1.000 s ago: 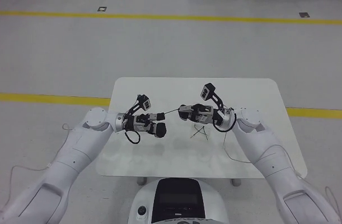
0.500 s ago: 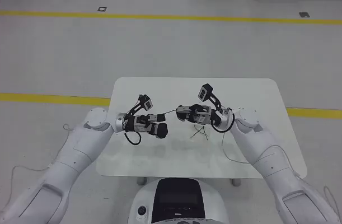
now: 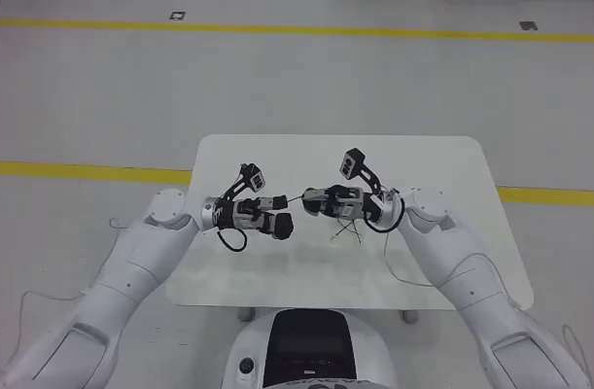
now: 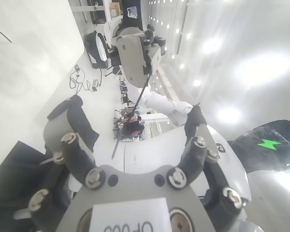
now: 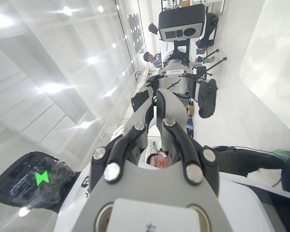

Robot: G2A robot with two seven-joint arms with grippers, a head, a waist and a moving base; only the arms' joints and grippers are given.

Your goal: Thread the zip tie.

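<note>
A thin black zip tie (image 3: 295,198) sticks out of my right gripper (image 3: 312,199), which is shut on it above the middle of the white table (image 3: 442,165). Its free end points at my left gripper (image 3: 281,214). In the left wrist view the zip tie (image 4: 116,146) runs from the right gripper (image 4: 135,59) down between the left gripper's (image 4: 133,112) widely spread fingers, touching neither. The right wrist view has the right gripper's (image 5: 154,100) fingers pressed together, facing the open left gripper (image 5: 174,97) just ahead.
Several loose black zip ties (image 3: 347,230) lie on the table just below the right gripper. The rest of the tabletop around the arms is bare white. A yellow floor line (image 3: 83,170) runs behind the table.
The right gripper has shifted a little toward the left gripper, carrying the zip tie's tip closer in between the left fingers. The left gripper has edged slightly toward it.
</note>
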